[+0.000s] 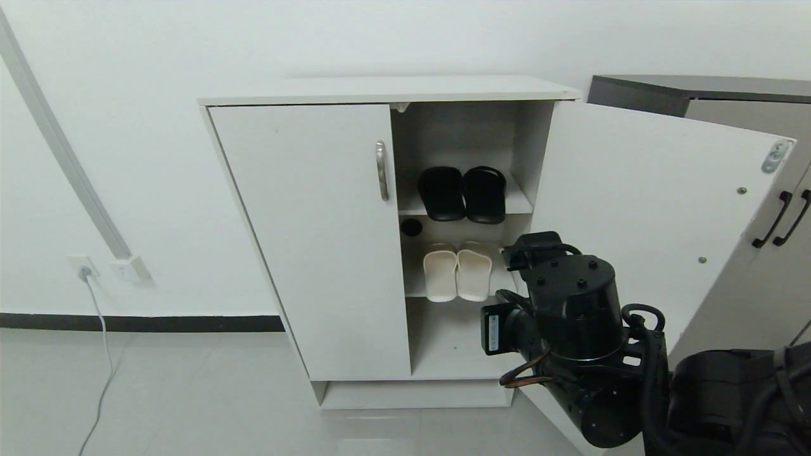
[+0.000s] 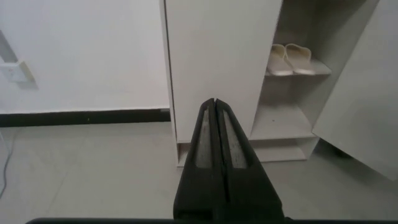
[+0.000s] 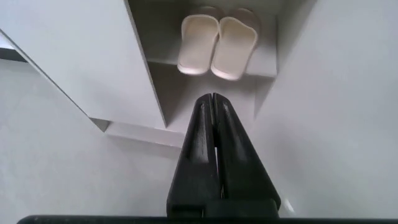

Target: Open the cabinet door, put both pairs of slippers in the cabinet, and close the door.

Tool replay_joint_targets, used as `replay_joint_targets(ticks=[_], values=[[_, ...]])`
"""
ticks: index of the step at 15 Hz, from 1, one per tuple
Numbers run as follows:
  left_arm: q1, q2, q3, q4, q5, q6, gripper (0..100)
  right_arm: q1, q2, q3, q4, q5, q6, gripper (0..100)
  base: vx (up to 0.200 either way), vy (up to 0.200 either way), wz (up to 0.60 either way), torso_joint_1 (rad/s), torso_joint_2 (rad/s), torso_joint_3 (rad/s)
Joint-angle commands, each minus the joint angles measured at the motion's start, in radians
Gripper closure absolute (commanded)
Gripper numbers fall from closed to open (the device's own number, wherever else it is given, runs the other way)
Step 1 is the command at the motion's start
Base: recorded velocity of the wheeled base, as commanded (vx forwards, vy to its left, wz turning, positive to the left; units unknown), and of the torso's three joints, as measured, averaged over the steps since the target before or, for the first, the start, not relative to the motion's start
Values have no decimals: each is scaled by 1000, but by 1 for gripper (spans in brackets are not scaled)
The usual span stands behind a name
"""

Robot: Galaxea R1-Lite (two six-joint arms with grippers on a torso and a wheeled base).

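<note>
- Your cabinet stands against the wall, with its right door swung wide open and its left door shut.
- A metal handle sits upright on the left door's inner edge.
- Both pairs are already inside. The black slippers lie side by side on the upper shelf, and the white slippers lie side by side on the shelf below, toes pointing in.
- The bottom compartment sits under the white pair.
- Your right arm is low in front of the opening, just beside the open door's inner face.
- Your right gripper is clenched with its fingers pressed together and nothing between them. It points toward the bottom compartment, below the white pair and apart from them.
- Your left gripper is clenched too and holds nothing. It hangs above the floor in front of the cabinet, aimed at the lower part of the shut door.
- To the cabinet's right stands a grey cupboard with two dark handles, partly behind the open door.
- On the wall to the left you have an outlet, with a cable trailing down to the floor.
</note>
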Motion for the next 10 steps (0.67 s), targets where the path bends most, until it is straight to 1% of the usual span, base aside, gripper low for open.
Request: replay_joint_targets(ticks=[1,10], values=[[0,1,0,0,1,0,100,0,3,12,-3,3,-3,100,0,0,0,0,0,0],[0,1,0,0,1,0,100,-3,-1,45,-19,16,-4,100,0,0,0,1,-5,-7]])
